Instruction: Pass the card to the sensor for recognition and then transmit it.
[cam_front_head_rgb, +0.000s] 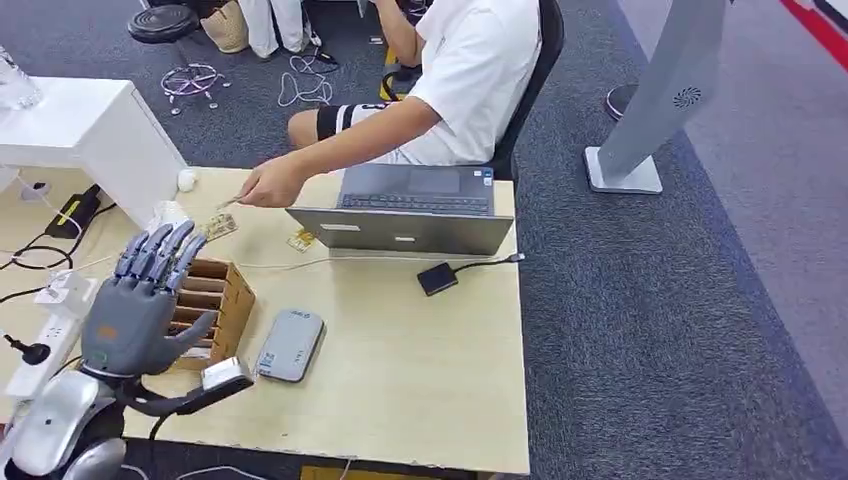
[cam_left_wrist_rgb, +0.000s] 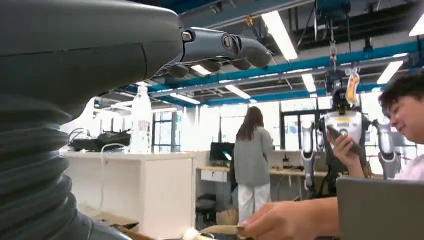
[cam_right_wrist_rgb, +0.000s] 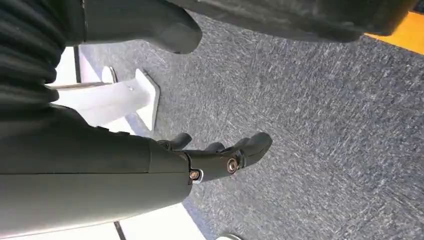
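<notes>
Left hand (cam_front_head_rgb: 140, 300) raised over a slotted wooden box (cam_front_head_rgb: 215, 300) at the desk's near-left corner, fingers spread and holding nothing.

Card (cam_front_head_rgb: 226, 203) pinched at the far side of the desk (cam_front_head_rgb: 420, 380) in a seated person's hand (cam_front_head_rgb: 270, 185), well apart from the robot's raised hand and just left of an open laptop (cam_front_head_rgb: 410, 215). Grey card sensor (cam_front_head_rgb: 290, 345) flat on the desk just right of the box; small black device (cam_front_head_rgb: 437, 278) on a cable in front of the laptop. Right hand (cam_right_wrist_rgb: 220, 157) hanging over grey carpet, fingers loosely extended, nothing in them.
</notes>
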